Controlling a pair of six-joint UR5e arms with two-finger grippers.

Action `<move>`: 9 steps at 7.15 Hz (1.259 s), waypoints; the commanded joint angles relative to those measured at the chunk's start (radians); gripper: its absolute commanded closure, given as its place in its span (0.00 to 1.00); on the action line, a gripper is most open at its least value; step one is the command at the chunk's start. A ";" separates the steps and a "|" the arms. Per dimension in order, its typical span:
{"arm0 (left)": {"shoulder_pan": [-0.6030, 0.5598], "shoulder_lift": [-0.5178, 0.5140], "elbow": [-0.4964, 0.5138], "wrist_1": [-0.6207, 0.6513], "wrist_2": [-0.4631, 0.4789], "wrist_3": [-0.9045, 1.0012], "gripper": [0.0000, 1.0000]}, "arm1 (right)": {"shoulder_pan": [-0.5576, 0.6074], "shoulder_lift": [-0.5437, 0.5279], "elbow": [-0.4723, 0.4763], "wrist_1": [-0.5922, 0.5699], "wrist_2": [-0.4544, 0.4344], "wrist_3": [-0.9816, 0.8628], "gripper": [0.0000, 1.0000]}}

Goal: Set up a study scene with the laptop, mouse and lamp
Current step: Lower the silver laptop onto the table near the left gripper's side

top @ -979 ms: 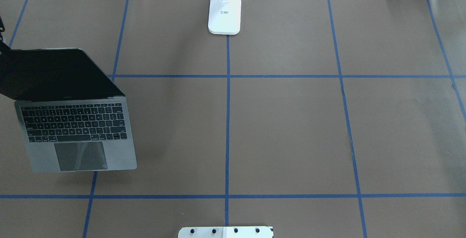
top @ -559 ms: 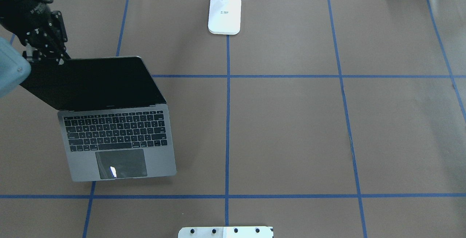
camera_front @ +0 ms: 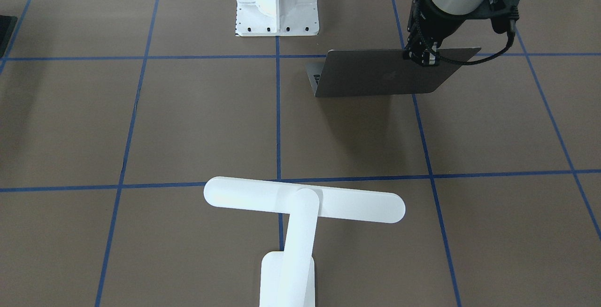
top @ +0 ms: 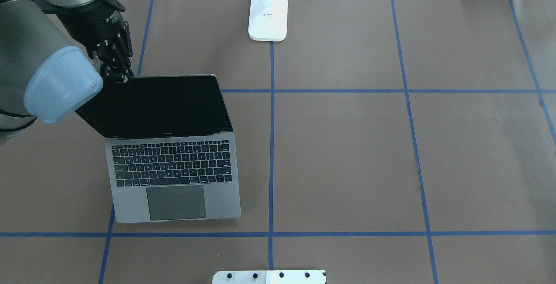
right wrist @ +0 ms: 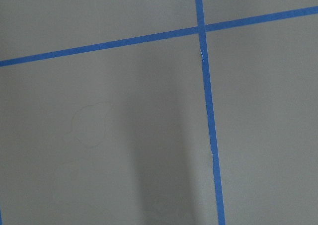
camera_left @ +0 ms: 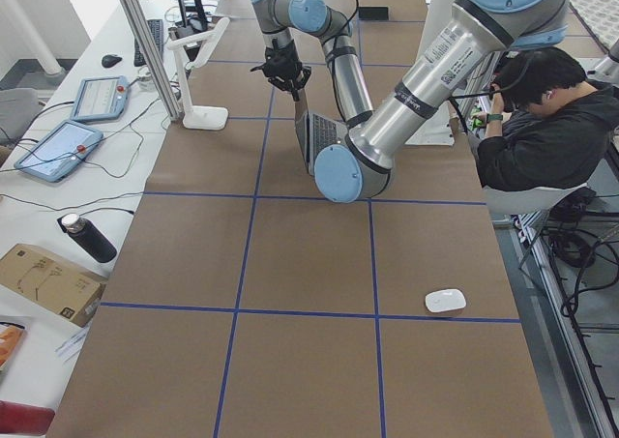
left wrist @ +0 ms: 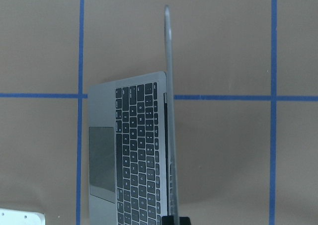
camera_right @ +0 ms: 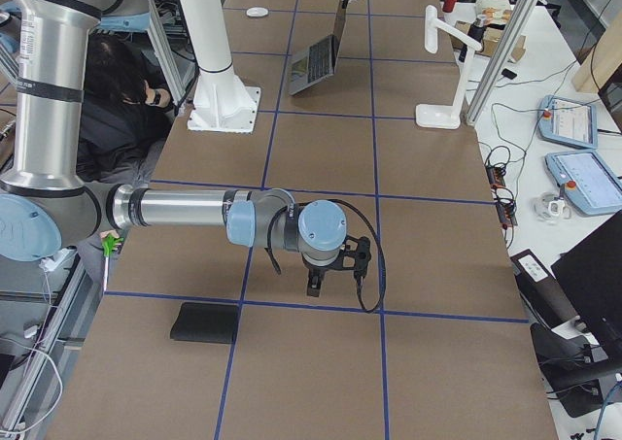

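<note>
The space-grey laptop (top: 173, 166) is open on the table's left half, keyboard facing the robot, its base low over or on the brown paper. My left gripper (top: 115, 70) is shut on the top edge of its dark screen lid (camera_front: 385, 74). The left wrist view looks down the lid's edge beside the keyboard (left wrist: 139, 150). The white T-shaped lamp (camera_front: 305, 199) stands at the far middle edge on its base (top: 268, 17). The white mouse (camera_left: 445, 300) lies at the table's left end. My right gripper (camera_right: 313, 283) hangs over bare paper at the right end; it is open.
The white ribbed pedestal (camera_front: 277, 2) with its bolted plate stands at the near middle edge. A flat black pad (camera_right: 204, 323) lies near the right end. A seated operator (camera_left: 542, 119) is beside the robot. Blue tape lines cross the brown paper.
My left arm has come into the overhead view, and the laptop has moved right, from the left edge toward the table's middle, lid still open.
</note>
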 commanded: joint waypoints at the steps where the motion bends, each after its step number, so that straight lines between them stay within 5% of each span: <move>1: 0.017 -0.074 0.104 -0.003 0.003 -0.002 1.00 | 0.000 -0.003 0.001 0.000 0.000 0.000 0.00; 9: 0.023 -0.174 0.302 -0.076 0.009 0.018 1.00 | 0.000 -0.003 -0.004 0.002 0.000 0.000 0.00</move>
